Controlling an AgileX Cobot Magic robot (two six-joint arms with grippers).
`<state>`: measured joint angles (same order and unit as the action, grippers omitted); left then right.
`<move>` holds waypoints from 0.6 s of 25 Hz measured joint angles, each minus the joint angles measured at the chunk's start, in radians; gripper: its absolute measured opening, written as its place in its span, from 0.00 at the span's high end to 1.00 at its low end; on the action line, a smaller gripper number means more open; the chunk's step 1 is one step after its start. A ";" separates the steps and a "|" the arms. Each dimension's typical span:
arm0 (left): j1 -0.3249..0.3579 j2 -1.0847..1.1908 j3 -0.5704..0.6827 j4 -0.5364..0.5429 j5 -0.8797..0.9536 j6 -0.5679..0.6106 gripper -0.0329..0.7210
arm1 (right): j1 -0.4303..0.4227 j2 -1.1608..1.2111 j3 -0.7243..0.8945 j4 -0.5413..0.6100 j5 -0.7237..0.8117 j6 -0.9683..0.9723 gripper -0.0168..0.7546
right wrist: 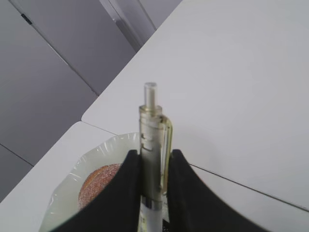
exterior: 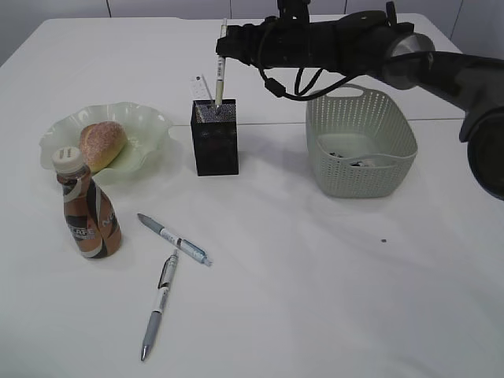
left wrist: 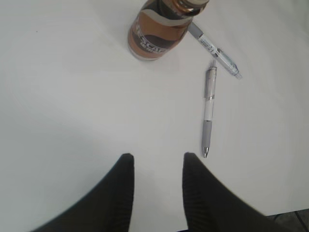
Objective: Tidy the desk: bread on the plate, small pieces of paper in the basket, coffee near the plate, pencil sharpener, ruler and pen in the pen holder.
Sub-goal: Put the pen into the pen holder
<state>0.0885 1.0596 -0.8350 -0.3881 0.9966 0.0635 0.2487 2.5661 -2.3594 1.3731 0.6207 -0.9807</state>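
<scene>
The pale held pen's (exterior: 220,67) lower end shows at the black square mesh pen holder's open top; scraps in the grey-green perforated basket (exterior: 361,142) are too small to identify.

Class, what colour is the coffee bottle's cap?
Cream, on the coffee bottle's cap; clearest in the exterior view.

— The desk (exterior: 331,299) looks matt white and smooth. The plate (exterior: 150,126) near its left edge?

— Glossy translucent green glass; the bread (exterior: 102,144) has a rough, sugary crust.

— The pen holder (exterior: 215,142) is black metal mesh, and the basket (exterior: 358,130) matt perforated plastic.

— The coffee (exterior: 87,216) bottle has a shiny plastic label.
</scene>
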 joint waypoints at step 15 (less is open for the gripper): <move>0.000 0.000 0.000 0.000 0.000 0.000 0.62 | 0.000 0.018 0.000 -0.014 -0.001 -0.018 0.69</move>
<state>0.0885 1.0596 -0.8350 -0.3881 0.9966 0.0635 0.2487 2.5840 -2.3594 1.3588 0.6192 -0.9985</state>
